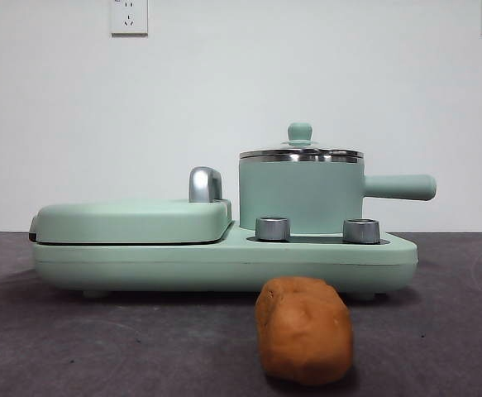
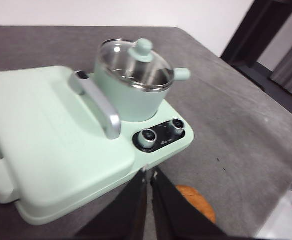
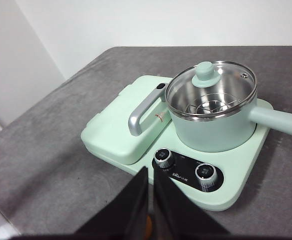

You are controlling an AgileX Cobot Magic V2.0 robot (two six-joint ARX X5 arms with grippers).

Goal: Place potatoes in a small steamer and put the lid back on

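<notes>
The orange-brown potato (image 1: 303,330) lies on the dark table in front of the appliance, below the pot's two dials. The mint-green steamer pot (image 1: 300,197) stands on the appliance's right half, its handle pointing right. The glass lid (image 1: 300,152) with a mint knob sits on it. My left gripper (image 2: 148,171) is shut and empty, above the table in front of the appliance, with the potato (image 2: 200,203) well lower than its jaws. My right gripper (image 3: 150,172) is shut and empty, hovering before the dials, looking at the pot (image 3: 213,127) and lid (image 3: 211,89). Neither arm shows in the front view.
The flat mint-green griddle cover (image 1: 133,220) with its chrome handle (image 1: 204,184) fills the appliance's left half. Two steel dials (image 1: 273,228) sit in front of the pot. A steel rack (image 3: 212,109) lies inside the pot. The table edge (image 2: 246,75) drops off beyond the pot's handle.
</notes>
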